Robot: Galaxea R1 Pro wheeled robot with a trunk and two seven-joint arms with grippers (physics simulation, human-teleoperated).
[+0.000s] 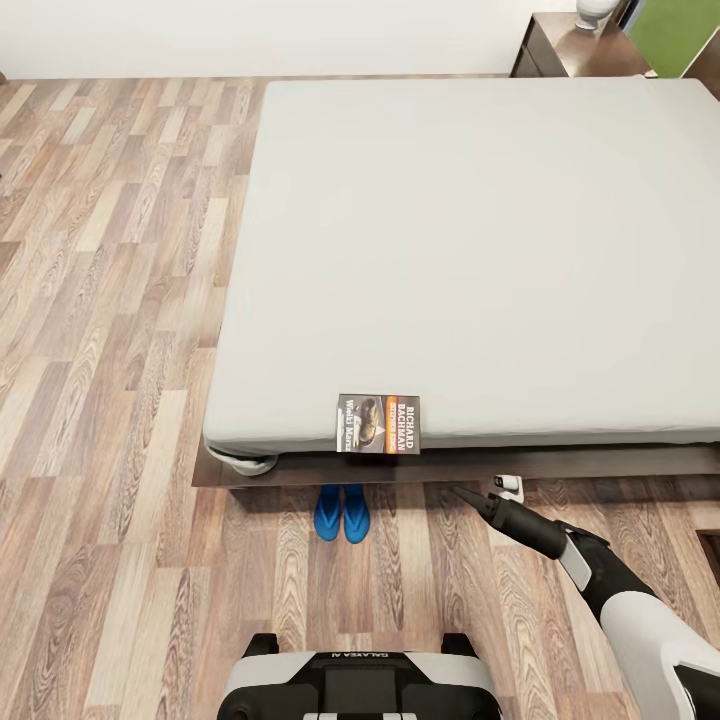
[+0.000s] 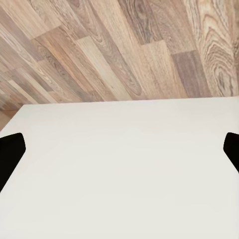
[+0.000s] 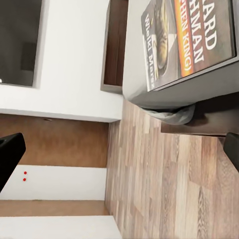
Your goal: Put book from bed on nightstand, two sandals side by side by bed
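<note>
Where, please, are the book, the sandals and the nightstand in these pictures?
book (image 1: 378, 424): head view, middle of its cover.
sandals (image 1: 341, 513): head view, where the blue pair meets.
nightstand (image 1: 560, 45): head view, its dark top.

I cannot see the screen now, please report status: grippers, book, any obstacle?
Right gripper open, empty, low beside bed edge. Left gripper open. Book flat on mattress edge, untouched. Sandals side by side on floor below it. Nothing blocking.
</note>
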